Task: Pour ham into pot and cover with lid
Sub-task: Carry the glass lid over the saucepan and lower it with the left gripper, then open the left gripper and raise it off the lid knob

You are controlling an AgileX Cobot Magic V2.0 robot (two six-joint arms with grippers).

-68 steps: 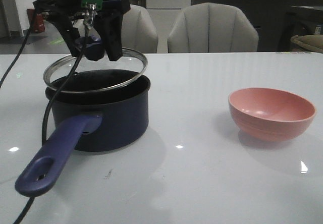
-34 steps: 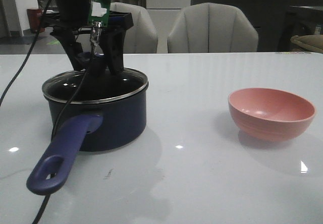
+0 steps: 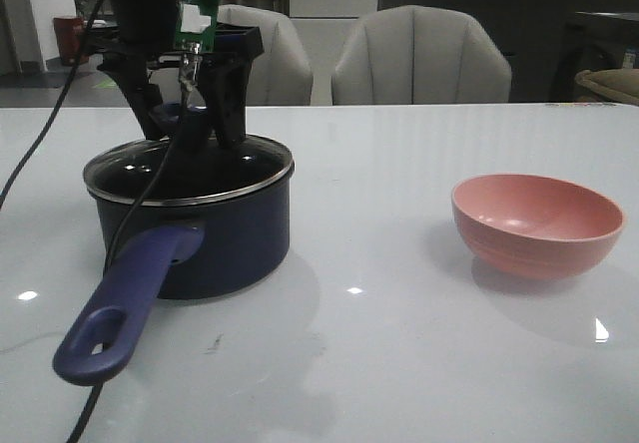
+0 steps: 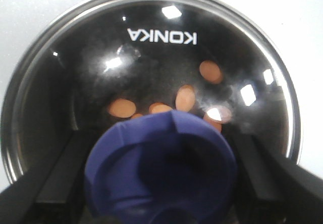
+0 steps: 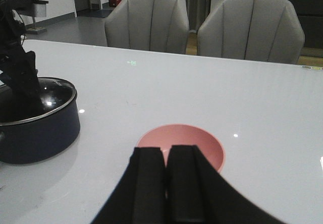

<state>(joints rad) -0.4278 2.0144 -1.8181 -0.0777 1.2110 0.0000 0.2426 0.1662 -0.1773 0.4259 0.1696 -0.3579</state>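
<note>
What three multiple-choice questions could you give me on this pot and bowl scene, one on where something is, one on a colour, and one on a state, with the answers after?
1. Where is the lid?
A. Flat on the table beside the pot
B. Seated on the rim of the pot
C. Inside the bowl

2. What colour is the bowl?
A. Pink
B. Green
C. White

3. What state is the right gripper in?
A. Shut on the ham
B. Wide open around the bowl
C. Shut, holding nothing

Answers:
1. B, the front view shows the lid's metal rim level on the pot, with the left gripper at its knob.
2. A, the bowl is pink in both the front and right wrist views.
3. C, the right wrist view shows its fingers pressed together with nothing between them; the ham shows through the lid glass inside the pot.
</note>
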